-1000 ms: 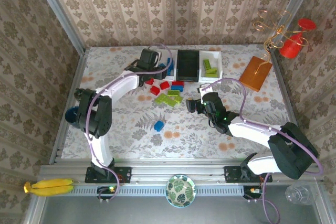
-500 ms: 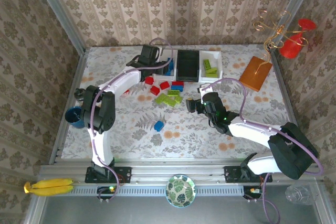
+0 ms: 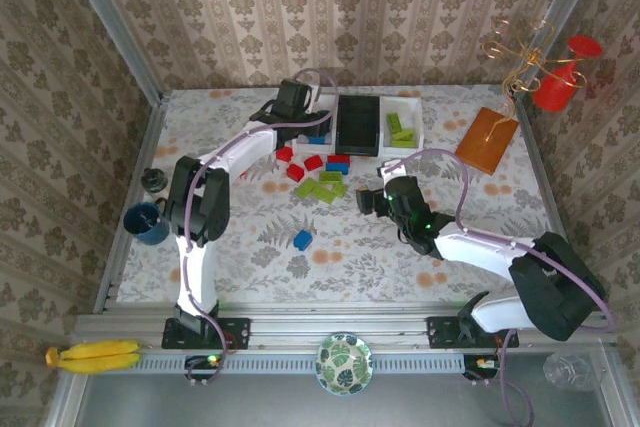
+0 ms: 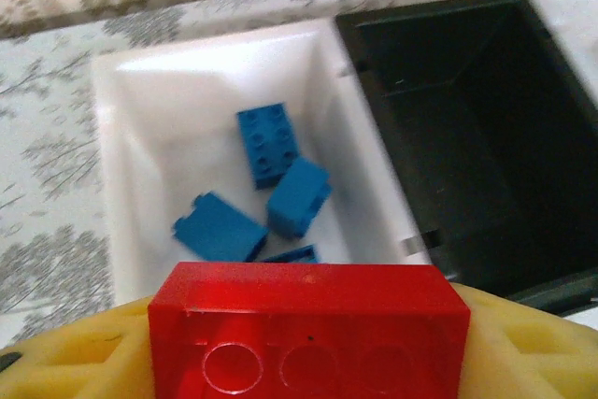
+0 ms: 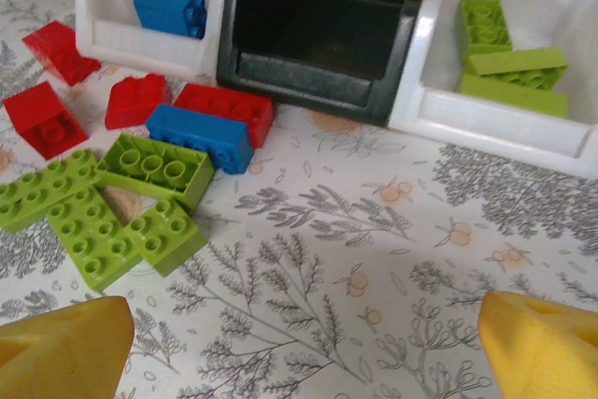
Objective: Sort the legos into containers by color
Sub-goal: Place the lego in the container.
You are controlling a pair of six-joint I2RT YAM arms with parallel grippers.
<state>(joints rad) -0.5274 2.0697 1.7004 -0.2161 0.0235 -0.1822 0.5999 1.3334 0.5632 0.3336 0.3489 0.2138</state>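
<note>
Left end effector (image 3: 308,117), red lego (image 4: 308,329), nearer tray (image 4: 121,147)

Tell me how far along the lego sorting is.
Partly done. Blue plastic bricks lie in the left white tray, lime green bricks in the right white tray; the black tray looks empty. The left gripper holds a red brick. Loose red, green and blue bricks remain on the table.

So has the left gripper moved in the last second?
Yes. The left gripper, shut on a red brick, has shifted toward the back wall and rightward, closer to the black tray, over the left white tray.
</note>
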